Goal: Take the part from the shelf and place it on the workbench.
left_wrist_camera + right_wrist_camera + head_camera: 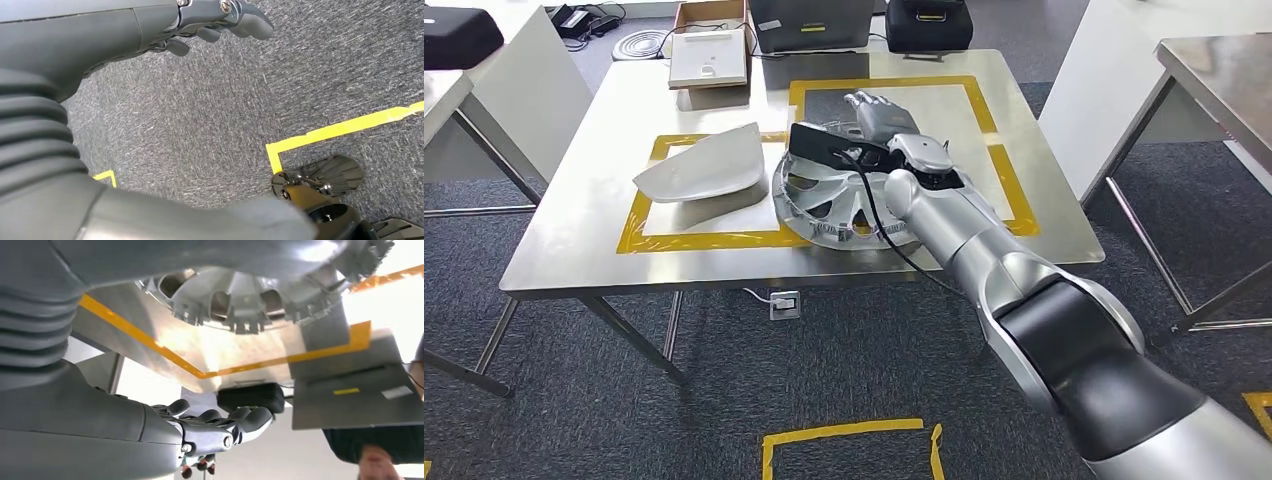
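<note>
A silver wheel cover (839, 205) lies flat on the steel workbench (574, 245), straddling the yellow tape between two marked rectangles. My right hand (881, 112) hovers just past its far rim, over the right rectangle, fingers stretched out and holding nothing. The right wrist view has the cover's ribbed rim (240, 302) close by and the empty right hand (220, 427) apart from it. My left hand (220, 20) hangs over grey carpet with loosely spread fingers and nothing in them.
A white curved shell part (704, 165) lies in the left taped rectangle. A cardboard box (709, 55) and black cases (927, 22) stand at the far edge. More tables stand left and right (1219, 70). A person (372, 455) is beyond the bench.
</note>
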`<state>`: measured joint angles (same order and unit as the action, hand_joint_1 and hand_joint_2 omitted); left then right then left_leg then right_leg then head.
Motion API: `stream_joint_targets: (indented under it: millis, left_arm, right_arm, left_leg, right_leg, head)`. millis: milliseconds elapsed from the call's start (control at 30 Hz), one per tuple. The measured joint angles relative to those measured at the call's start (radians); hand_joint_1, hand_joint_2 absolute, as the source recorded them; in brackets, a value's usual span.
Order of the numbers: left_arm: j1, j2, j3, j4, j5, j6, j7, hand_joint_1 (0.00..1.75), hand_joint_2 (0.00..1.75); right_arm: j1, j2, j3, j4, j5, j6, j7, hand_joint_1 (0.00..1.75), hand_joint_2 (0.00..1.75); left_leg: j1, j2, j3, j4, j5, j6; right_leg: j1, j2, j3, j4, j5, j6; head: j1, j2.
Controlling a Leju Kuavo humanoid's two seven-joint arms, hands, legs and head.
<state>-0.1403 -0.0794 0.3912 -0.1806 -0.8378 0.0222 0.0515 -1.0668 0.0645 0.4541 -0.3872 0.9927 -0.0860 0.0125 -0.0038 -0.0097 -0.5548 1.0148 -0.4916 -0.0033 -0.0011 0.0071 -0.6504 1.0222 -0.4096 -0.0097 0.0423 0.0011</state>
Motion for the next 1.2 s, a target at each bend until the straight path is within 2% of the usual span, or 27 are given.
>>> stream_joint_targets:
  millis: [233, 400, 600, 700, 733, 767, 800, 867, 900, 933, 967, 1033, 1067, 1100, 1200]
  left_arm:
    - [0.002, 0.001, 0.010, 0.001, -0.002, 0.001, 0.003, 0.00, 0.00]
    - [0.002, 0.001, 0.016, 0.001, -0.005, 0.001, 0.000, 0.00, 0.00]
    - [0.003, 0.005, 0.024, 0.001, -0.015, 0.001, 0.001, 0.00, 0.00]
    - [0.003, 0.006, 0.025, 0.002, -0.021, 0.000, 0.002, 0.00, 0.00]
    - [0.003, 0.005, 0.025, 0.002, -0.024, 0.000, 0.002, 0.00, 0.00]
    - [0.002, 0.004, 0.026, 0.001, -0.027, -0.001, 0.002, 0.00, 0.00]
    - [0.002, 0.004, 0.026, 0.001, -0.030, -0.002, 0.002, 0.00, 0.00]
    - [0.002, 0.004, 0.026, 0.002, -0.034, -0.002, 0.002, 0.00, 0.00]
    - [0.003, 0.004, 0.026, 0.002, -0.035, -0.002, 0.002, 0.00, 0.00]
    - [0.003, 0.004, 0.026, 0.002, -0.036, -0.002, 0.002, 0.00, 0.00]
    - [0.003, 0.004, 0.026, 0.002, -0.037, -0.002, 0.002, 0.00, 0.00]
    - [0.002, 0.003, 0.026, 0.002, -0.038, -0.003, 0.002, 0.00, 0.00]
    - [0.001, 0.004, 0.026, 0.001, -0.038, -0.003, 0.002, 0.00, 0.00]
    - [0.000, 0.004, 0.026, 0.001, -0.038, -0.003, 0.002, 0.00, 0.00]
    - [0.000, 0.003, 0.027, 0.000, -0.040, -0.003, 0.002, 0.00, 0.00]
  right_arm:
    - [-0.001, 0.002, -0.006, -0.093, -0.023, -0.020, -0.019, 0.00, 0.00]
    - [0.018, -0.002, -0.018, -0.200, -0.073, -0.094, -0.071, 0.00, 0.00]
    - [0.105, -0.020, -0.044, -0.425, -0.113, -0.195, -0.116, 0.00, 0.00]
    - [0.146, -0.033, -0.048, -0.522, -0.114, -0.208, -0.117, 0.00, 0.00]
    - [0.155, -0.039, -0.049, -0.547, -0.113, -0.212, -0.117, 0.00, 0.00]
    - [0.164, -0.044, -0.049, -0.567, -0.112, -0.219, -0.119, 0.00, 0.00]
    - [0.172, -0.050, -0.049, -0.585, -0.111, -0.228, -0.121, 0.00, 0.00]
    - [0.191, -0.060, -0.050, -0.611, -0.109, -0.244, -0.123, 0.00, 0.00]
    - [0.203, -0.066, -0.051, -0.621, -0.108, -0.250, -0.123, 0.00, 0.00]
    - [0.214, -0.070, -0.052, -0.631, -0.107, -0.253, -0.123, 0.00, 0.00]
    - [0.223, -0.074, -0.053, -0.640, -0.106, -0.255, -0.124, 0.00, 0.00]
    - [0.231, -0.079, -0.054, -0.659, -0.105, -0.257, -0.124, 0.00, 0.00]
    - [0.233, -0.080, -0.054, -0.668, -0.103, -0.258, -0.124, 0.00, 0.00]
    - [0.235, -0.081, -0.055, -0.675, -0.102, -0.258, -0.124, 0.00, 0.00]
    - [0.244, -0.084, -0.062, -0.691, -0.096, -0.259, -0.124, 0.00, 0.00]
  left_leg:
    - [0.000, 0.000, 0.001, 0.000, 0.000, 0.000]
    - [0.000, 0.000, 0.001, 0.000, 0.000, 0.000]
    - [-0.005, 0.000, 0.001, 0.008, -0.005, 0.008]
    - [-0.003, 0.003, 0.005, 0.001, 0.005, 0.016]
    - [0.000, 0.005, 0.008, -0.006, 0.012, 0.021]
    - [0.004, 0.008, 0.009, -0.014, 0.020, 0.026]
    - [0.008, 0.010, 0.009, -0.019, 0.025, 0.029]
    - [0.009, 0.013, 0.001, -0.017, 0.030, 0.031]
    - [0.010, 0.013, -0.004, -0.014, 0.030, 0.030]
    - [0.012, 0.014, -0.009, -0.009, 0.031, 0.029]
    - [0.015, 0.015, -0.014, -0.003, 0.031, 0.026]
    - [0.021, 0.015, -0.027, 0.011, 0.030, 0.015]
    - [0.022, 0.015, -0.033, 0.018, 0.029, 0.007]
    - [0.021, 0.014, -0.038, 0.024, 0.028, -0.001]
    - [0.020, 0.010, -0.045, 0.028, 0.033, -0.023]
  right_leg:
    - [0.000, 0.000, 0.001, 0.000, 0.000, 0.000]
    - [0.000, 0.000, 0.001, 0.000, 0.000, 0.000]
    - [-0.003, 0.000, 0.003, -0.002, 0.002, 0.006]
    - [-0.004, 0.001, 0.007, -0.003, 0.005, 0.015]
    - [-0.003, 0.001, 0.005, 0.004, -0.003, 0.019]
    - [-0.003, 0.001, -0.004, 0.030, -0.024, 0.023]
    - [-0.003, 0.000, -0.023, 0.076, -0.056, 0.027]
    - [-0.007, -0.001, -0.076, 0.209, -0.127, 0.034]
    - [-0.010, -0.001, -0.094, 0.260, -0.145, 0.038]
    - [-0.013, -0.001, -0.096, 0.276, -0.144, 0.041]
    - [-0.017, -0.002, -0.078, 0.252, -0.127, 0.045]
    - [-0.024, -0.005, -0.001, 0.123, -0.081, 0.054]
    - [-0.024, -0.004, 0.029, 0.072, -0.065, 0.054]
    - [-0.024, -0.002, 0.046, 0.041, -0.060, 0.050]
    - [-0.021, 0.004, 0.041, 0.033, -0.057, 0.020]
  head:
    - [0.000, 0.000]
    - [0.000, 0.000]
    - [0.000, 0.000]
    - [-0.001, 0.000]
    - [0.000, 0.000]
    - [0.002, 0.000]
    - [0.003, 0.000]
    - [0.006, 0.000]
    - [0.006, 0.000]
    - [0.006, 0.000]
    - [0.006, 0.000]
    - [0.007, 0.000]
    - [0.007, 0.000]
    - [0.007, 0.000]
    - [0.009, 0.000]
